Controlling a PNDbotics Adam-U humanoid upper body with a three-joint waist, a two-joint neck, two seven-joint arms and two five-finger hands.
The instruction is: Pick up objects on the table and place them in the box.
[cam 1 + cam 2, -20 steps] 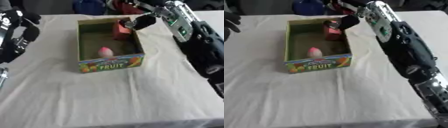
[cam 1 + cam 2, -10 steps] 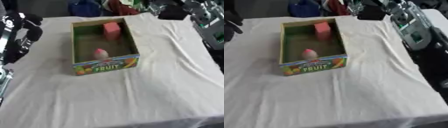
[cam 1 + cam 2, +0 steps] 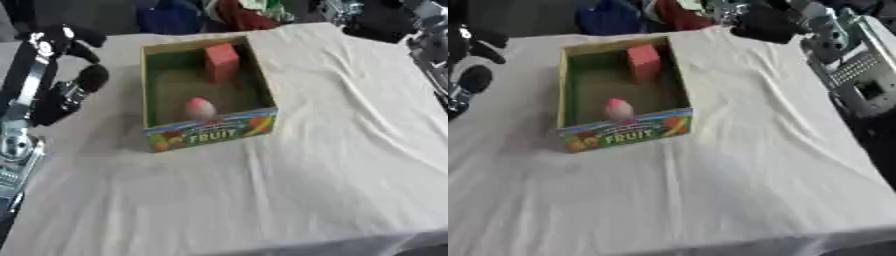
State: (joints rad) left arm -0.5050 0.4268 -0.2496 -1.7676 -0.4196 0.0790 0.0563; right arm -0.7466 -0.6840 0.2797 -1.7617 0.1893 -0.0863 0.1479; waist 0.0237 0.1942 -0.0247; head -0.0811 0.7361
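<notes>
A cardboard fruit box (image 3: 210, 135) with a green inside stands on the white cloth, left of centre. A red block (image 3: 220, 62) stands upright at its far end, and a pink-and-white egg-shaped thing (image 3: 199, 107) lies near its front wall. My right hand (image 3: 765, 24) hovers past the box's far right corner, over the table's back edge, mostly closed and holding nothing. My left hand (image 3: 63, 42) is raised at the left side, beside the box and apart from it, with its fingers relaxed and nothing in them.
Blue (image 3: 173, 17) and red (image 3: 248, 15) bundles lie beyond the table's far edge. My right forearm (image 3: 859, 75) runs along the right side. The wrinkled cloth (image 3: 332, 165) stretches bare in front of and right of the box.
My right hand has let go of the red block inside the box and drawn back up and to the right. The block stays standing in the box. The camera has shifted.
</notes>
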